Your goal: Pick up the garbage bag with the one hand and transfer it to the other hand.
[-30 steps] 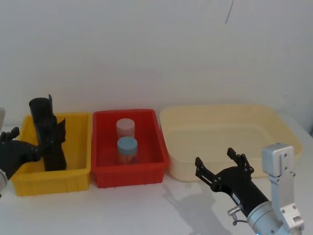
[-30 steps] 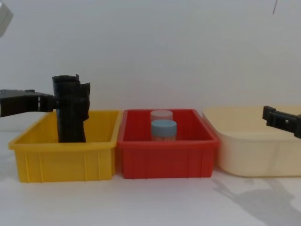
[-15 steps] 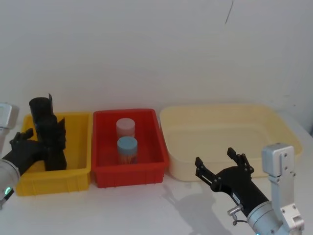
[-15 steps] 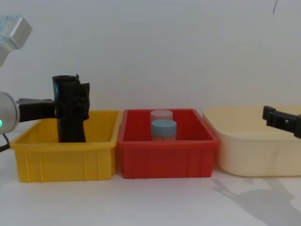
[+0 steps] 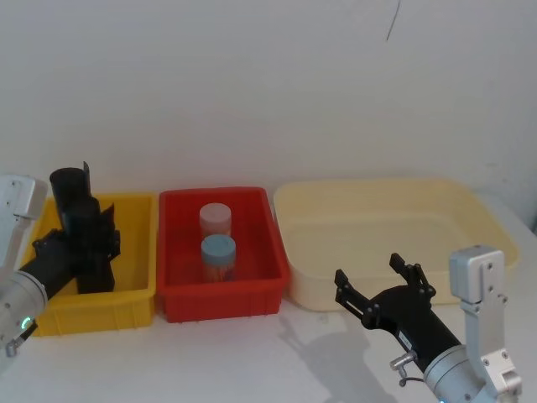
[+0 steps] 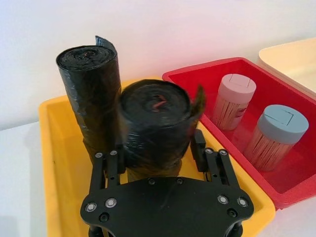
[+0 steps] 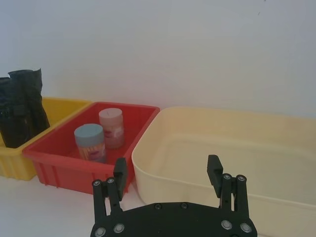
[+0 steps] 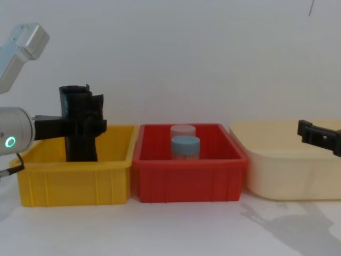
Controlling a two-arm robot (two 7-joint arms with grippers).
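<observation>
Black plastic crowds the yellow bin [image 6: 57, 163] at nine o'clock, so the left gripper [image 6: 157, 148], fingers apart astride the garbage bag [image 6: 155, 118], should pinch squarely and lift straight (a slimmer roll [image 6: 91, 94] stands at its eleven o'clock), while the right gripper [image 5: 373, 270] idles at five o'clock, fingers parted.

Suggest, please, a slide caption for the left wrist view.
Left gripper straddles the garbage bag upright in the yellow bin beside a slimmer roll; two jars in the red bin.

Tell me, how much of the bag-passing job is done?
Done: the left gripper sits open around the garbage bag. In hand: the grab, as the bag stands in the yellow bin, not lifted yet. Left: squeeze, lift, and pass it to the right gripper, open near the cream tub.
</observation>
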